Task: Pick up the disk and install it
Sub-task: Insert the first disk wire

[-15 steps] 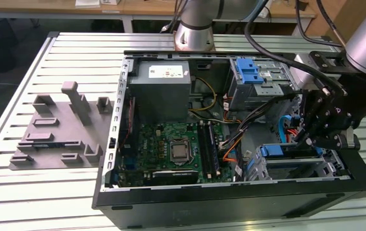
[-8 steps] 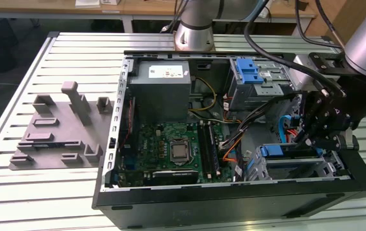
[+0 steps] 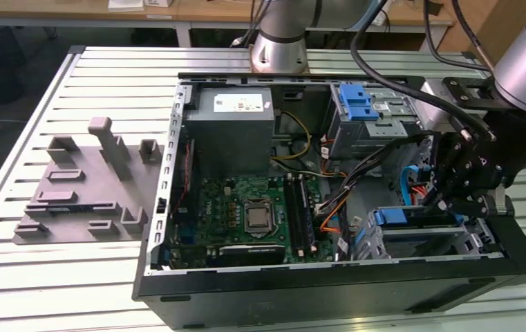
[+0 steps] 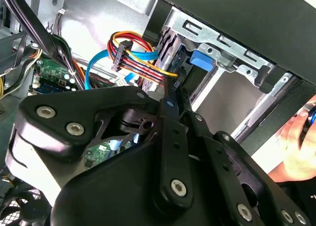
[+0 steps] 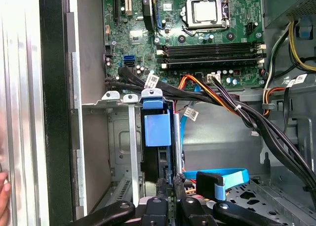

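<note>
disk mostly hidden edge-on inside metal cage, hand cut off at edge

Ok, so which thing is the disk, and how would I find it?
Find the open black computer case, then the silver cage in its near corner on the exterior view's right. The disk is the thin slab standing on edge in that cage, capped by a blue plastic bracket; the other blue piece sits on the far cage.

A slatted metal table carries 2 things: an open computer case at 4 o'clock and a grey fixture plate at 9 o'clock.
</note>
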`<state>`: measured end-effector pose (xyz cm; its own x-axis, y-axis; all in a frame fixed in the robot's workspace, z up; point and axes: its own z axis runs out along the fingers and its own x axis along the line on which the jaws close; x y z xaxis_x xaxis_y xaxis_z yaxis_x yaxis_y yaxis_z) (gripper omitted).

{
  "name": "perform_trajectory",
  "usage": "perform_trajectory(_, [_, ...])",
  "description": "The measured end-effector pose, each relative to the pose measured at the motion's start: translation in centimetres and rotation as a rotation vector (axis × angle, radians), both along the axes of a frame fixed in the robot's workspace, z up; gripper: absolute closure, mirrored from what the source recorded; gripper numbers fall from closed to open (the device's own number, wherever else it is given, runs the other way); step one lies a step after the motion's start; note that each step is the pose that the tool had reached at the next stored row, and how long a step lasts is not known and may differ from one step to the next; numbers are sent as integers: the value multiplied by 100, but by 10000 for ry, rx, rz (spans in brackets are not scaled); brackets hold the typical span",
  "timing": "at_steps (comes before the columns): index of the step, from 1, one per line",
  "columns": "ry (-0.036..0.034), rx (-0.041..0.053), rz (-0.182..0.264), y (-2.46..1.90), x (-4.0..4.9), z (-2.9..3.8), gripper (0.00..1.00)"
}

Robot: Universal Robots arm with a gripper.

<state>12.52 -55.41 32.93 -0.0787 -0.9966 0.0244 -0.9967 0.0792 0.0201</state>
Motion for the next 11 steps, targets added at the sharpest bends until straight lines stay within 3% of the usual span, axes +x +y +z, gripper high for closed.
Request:
perform_trajectory(6, [2,5,1,0,2,1,83])
perform_trajectory(7, [4,3,0,0,1,8,76])
perform_trajectory(11, [8,1,0,0,1,48,76])
